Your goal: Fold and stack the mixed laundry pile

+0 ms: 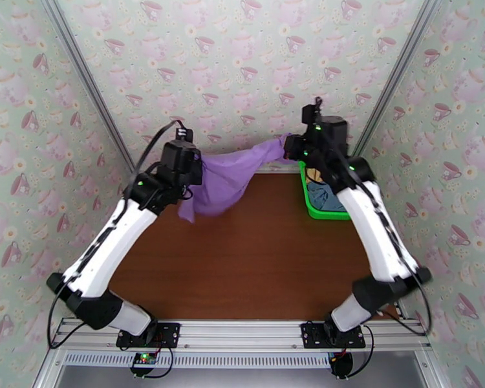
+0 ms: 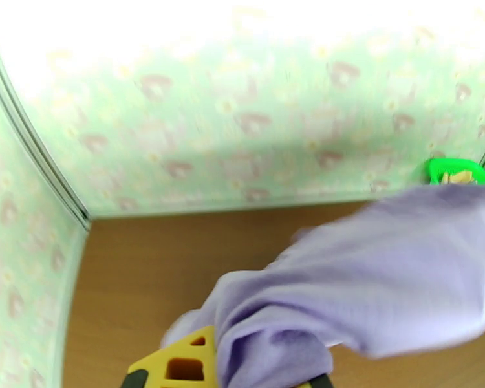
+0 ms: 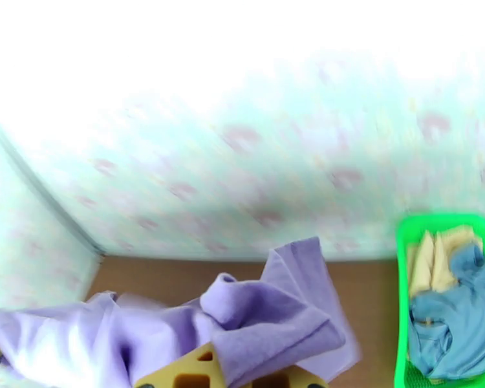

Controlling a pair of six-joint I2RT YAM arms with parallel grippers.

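Observation:
The lilac purple garment (image 1: 228, 176) hangs in the air above the back of the brown table, stretched between both arms. My left gripper (image 1: 196, 172) is shut on its left end, where the cloth (image 2: 372, 279) drapes over a yellow finger (image 2: 184, 363). My right gripper (image 1: 288, 149) is shut on the right end, the fabric (image 3: 268, 318) bunched over its fingers (image 3: 191, 371). The slate blue-grey garment (image 3: 449, 328) and the tan-yellow garment (image 3: 436, 257) lie crumpled in the green basket (image 3: 403, 305).
The green mesh basket (image 1: 320, 213) stands at the back right of the table (image 1: 255, 266), partly under my right arm. Patterned walls close in the back and both sides. A loose purple corner hangs down toward the tabletop at the left.

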